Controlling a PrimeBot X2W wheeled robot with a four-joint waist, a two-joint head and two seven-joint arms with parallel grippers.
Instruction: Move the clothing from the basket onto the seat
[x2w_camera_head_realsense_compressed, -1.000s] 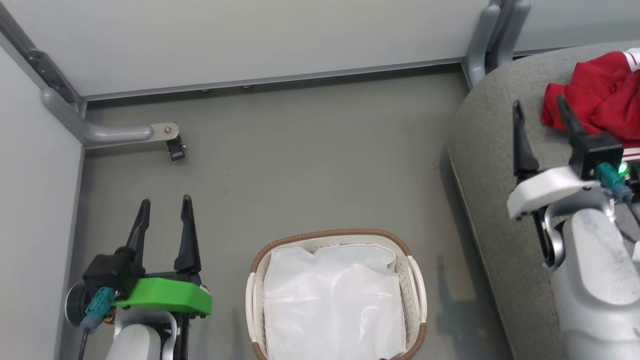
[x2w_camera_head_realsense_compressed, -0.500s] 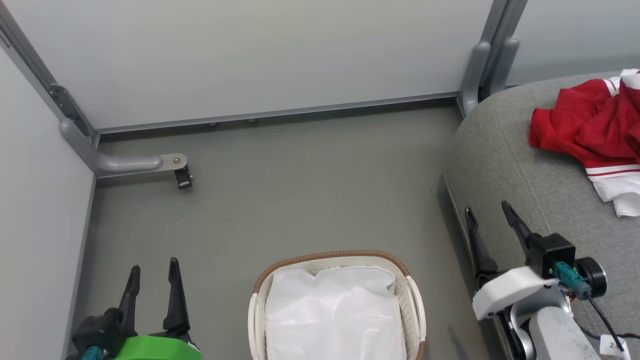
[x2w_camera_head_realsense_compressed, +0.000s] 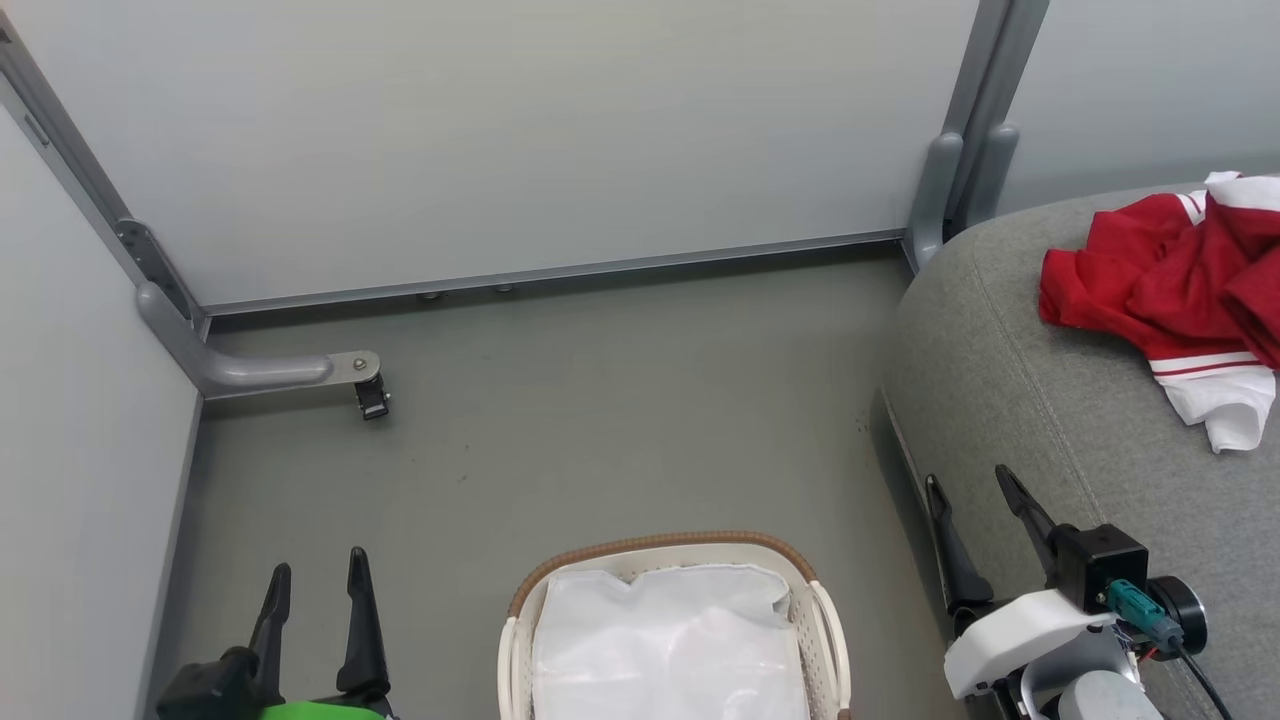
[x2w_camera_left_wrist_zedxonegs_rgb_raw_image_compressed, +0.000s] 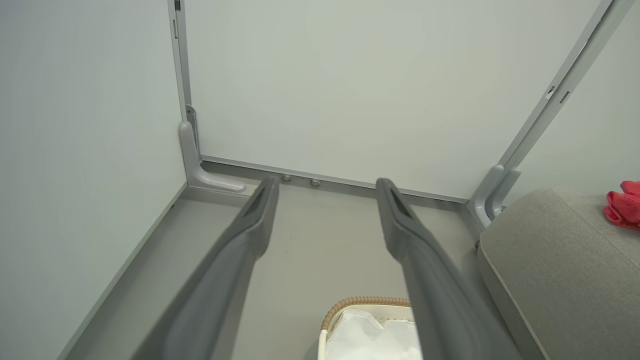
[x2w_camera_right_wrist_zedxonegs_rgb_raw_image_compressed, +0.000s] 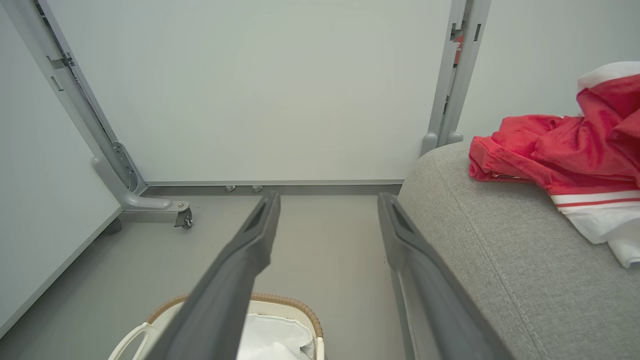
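On the seat (x2w_camera_head_realsense_compressed: 1050, 420), clothing (x2w_camera_head_realsense_compressed: 1130, 290) lies beyond the right hand (x2w_camera_head_realsense_compressed: 968, 476).

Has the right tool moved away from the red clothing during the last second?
Yes. Judged against the seat, the right tool has drawn back from the clothing toward the robot, to the seat's edge. It is open and empty.

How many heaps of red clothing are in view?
1: the clothing, crumpled on the seat, partly out of frame. The basket shows white liner; its near end is cropped.
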